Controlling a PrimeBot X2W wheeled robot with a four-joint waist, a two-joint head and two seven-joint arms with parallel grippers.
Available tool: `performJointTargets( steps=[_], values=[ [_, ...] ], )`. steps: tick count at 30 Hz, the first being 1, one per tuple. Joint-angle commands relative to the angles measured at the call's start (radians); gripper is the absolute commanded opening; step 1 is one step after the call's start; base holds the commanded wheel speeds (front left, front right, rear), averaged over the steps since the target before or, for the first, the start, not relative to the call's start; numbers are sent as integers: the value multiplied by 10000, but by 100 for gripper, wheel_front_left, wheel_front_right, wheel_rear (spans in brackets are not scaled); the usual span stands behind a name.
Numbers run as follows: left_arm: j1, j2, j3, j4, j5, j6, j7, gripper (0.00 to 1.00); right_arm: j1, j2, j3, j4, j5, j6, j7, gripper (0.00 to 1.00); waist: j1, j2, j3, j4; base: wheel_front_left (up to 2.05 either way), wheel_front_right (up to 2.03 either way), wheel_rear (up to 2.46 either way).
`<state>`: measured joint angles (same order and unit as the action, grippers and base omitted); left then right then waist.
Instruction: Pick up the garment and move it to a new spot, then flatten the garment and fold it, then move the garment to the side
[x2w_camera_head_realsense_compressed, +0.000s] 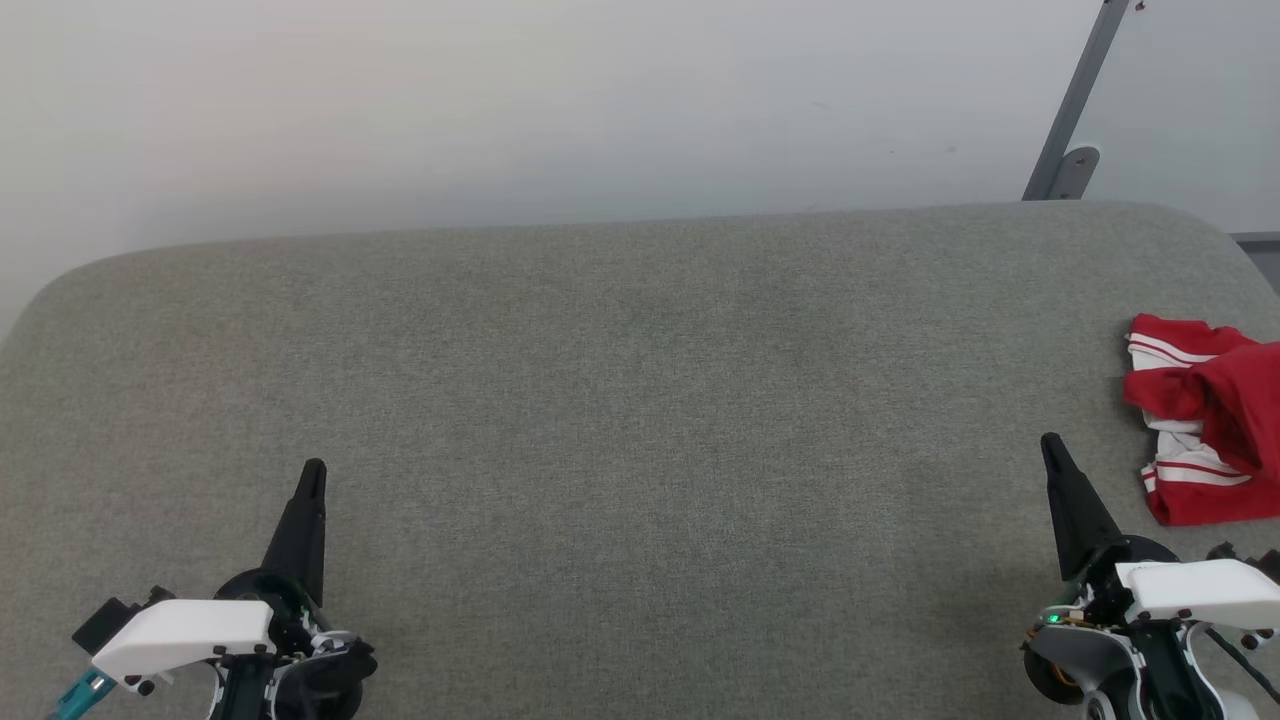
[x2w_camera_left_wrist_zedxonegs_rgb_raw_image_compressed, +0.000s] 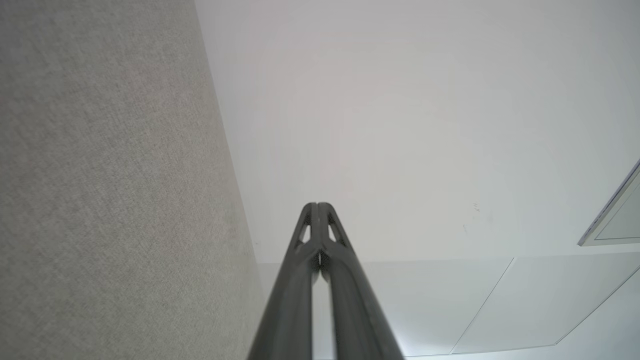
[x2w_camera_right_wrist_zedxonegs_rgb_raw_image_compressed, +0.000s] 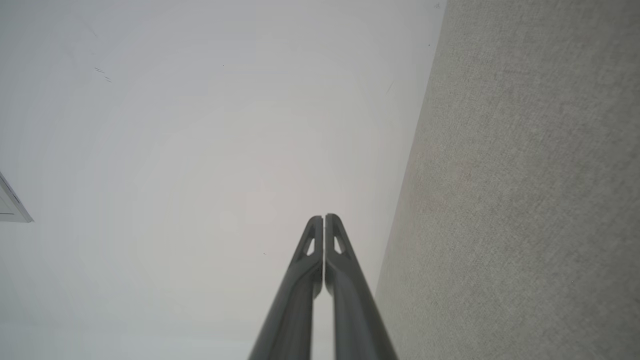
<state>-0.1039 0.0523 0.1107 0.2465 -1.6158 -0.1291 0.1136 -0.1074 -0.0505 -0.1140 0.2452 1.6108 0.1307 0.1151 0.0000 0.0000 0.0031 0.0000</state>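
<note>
Right tool (x2w_camera_head_realsense_compressed: 1048, 440) (tips together) near garment (x2w_camera_head_realsense_compressed: 1215, 400)

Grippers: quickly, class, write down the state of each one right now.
Left gripper: shut, holding nothing.
Right gripper: shut, holding nothing; the garment lies apart from it.

Ends each arm in a slim dark tool: left gripper (x2w_camera_head_realsense_compressed: 312, 478) and right gripper (x2w_camera_head_realsense_compressed: 1052, 448), each tapering from a broad base to a fine point. Shows small triangular cut-outs near the tips of the fingers (x2w_camera_left_wrist_zedxonegs_rgb_raw_image_compressed: 292, 295) in the wrist views. Wears an angular white cover (x2w_camera_head_realsense_compressed: 185, 632) over each wrist, dotted with small black screws, beside a round black housing (x2w_camera_head_realsense_compressed: 262, 590). Carries a teal plug (x2w_camera_head_realsense_compressed: 80, 692) at the left wrist, and a tiny green light (x2w_camera_head_realsense_compressed: 1052, 619) and a looping black cable (x2w_camera_head_realsense_compressed: 1235, 655) at the right.
</note>
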Motion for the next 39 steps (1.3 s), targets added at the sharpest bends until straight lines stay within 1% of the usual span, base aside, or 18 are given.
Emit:
performJointTargets(
  steps=[1, 39],
  values=[
    [-121, -5, 20, 1, 27, -28, 15, 0, -45, 11, -8, 7, 39, 2, 7, 0, 0, 0, 0, 0, 0, 0, 0],
    [-123, -11, 35, 1, 43, -29, 29, 0, -45, 11, -3, 9, 41, 2, 7, 0, 0, 0, 0, 0, 0, 0, 0]
  ],
)
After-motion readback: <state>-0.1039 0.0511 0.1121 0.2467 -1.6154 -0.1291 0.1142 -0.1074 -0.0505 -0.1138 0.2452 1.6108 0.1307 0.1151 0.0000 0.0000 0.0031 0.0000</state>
